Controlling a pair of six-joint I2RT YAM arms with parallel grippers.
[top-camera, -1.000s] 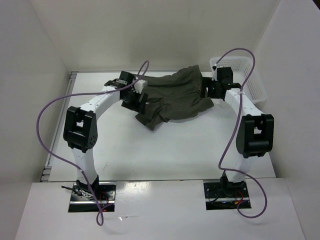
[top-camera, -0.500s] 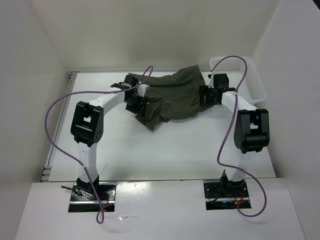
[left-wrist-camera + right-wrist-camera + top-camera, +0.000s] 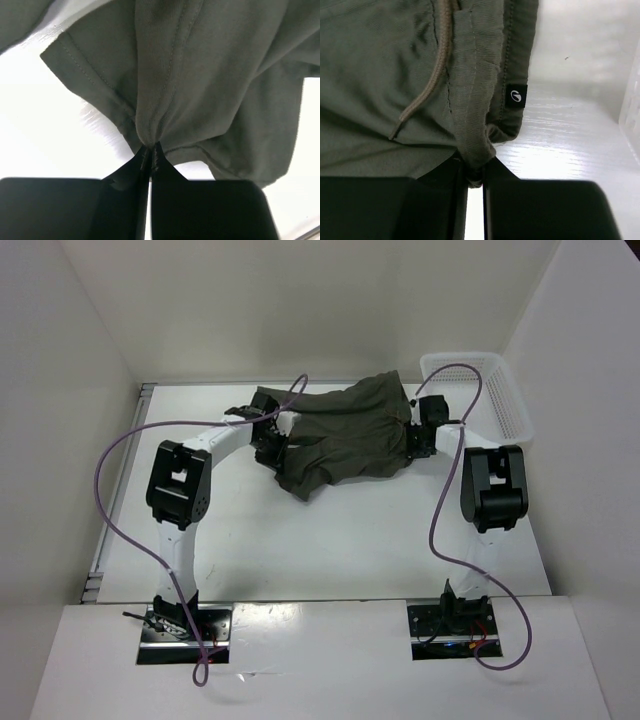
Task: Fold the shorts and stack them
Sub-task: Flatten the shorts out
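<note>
The dark olive shorts (image 3: pixel 345 430) lie crumpled across the back middle of the white table. My left gripper (image 3: pixel 272 440) is at their left end, shut on a pinch of the leg fabric (image 3: pixel 150 125) near a hem. At the right end my right gripper (image 3: pixel 412 438) is shut on the ribbed waistband (image 3: pixel 477 145), beside the drawstring (image 3: pixel 427 92) and a small black label (image 3: pixel 516 95). Both pairs of fingertips are bunching the cloth between them.
A white mesh basket (image 3: pixel 485 390) stands at the back right corner, just beyond the right arm. White walls close the table on three sides. Purple cables (image 3: pixel 110 490) loop from both arms.
Both arms came down onto the shorts and both grippers closed on the fabric, the left on the leg end and the right on the waistband.
</note>
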